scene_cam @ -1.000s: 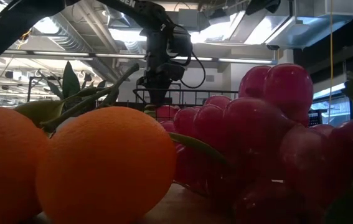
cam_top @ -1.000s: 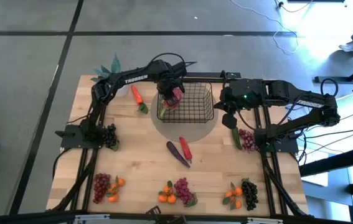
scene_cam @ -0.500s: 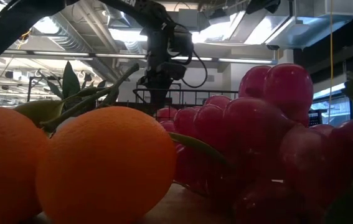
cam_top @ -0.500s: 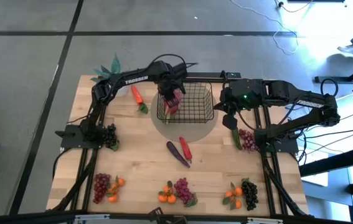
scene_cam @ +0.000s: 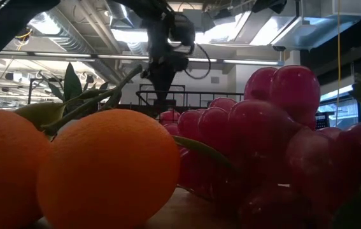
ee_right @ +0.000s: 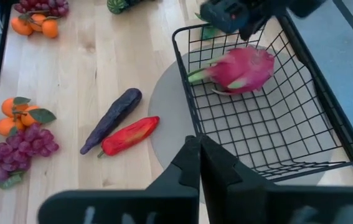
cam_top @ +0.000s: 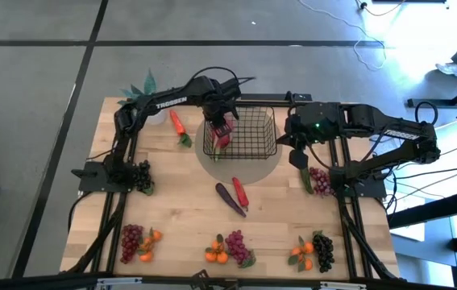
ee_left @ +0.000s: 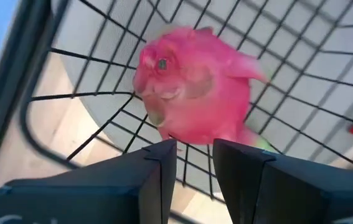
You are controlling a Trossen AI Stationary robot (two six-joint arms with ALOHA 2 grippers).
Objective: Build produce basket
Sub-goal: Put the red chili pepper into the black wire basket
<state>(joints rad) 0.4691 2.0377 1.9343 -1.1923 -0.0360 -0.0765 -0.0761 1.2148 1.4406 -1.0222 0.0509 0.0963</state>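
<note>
basket [cam_top: 242, 133] sits at far middle of worktop [cam_top: 180, 201], pink dragon fruit [ee_right: 243, 68] lying inside near its left wall. left gripper [ee_left: 193, 163] just above dragon fruit, fingers narrow, holding nothing. right gripper [ee_right: 199, 163] pressed shut, empty, beside basket. risk: left arm rising could snag wire rim, drag basket; dragon fruit may roll.

Black grid basket [ee_right: 325, 124]; pink dragon fruit [ee_left: 192, 87]; red pepper [ee_right: 129, 135].

The left tool [cam_top: 222, 122] and dragon fruit [ee_right: 243, 70] crowd one basket [cam_top: 254, 145] end; the rest lies open.
</note>
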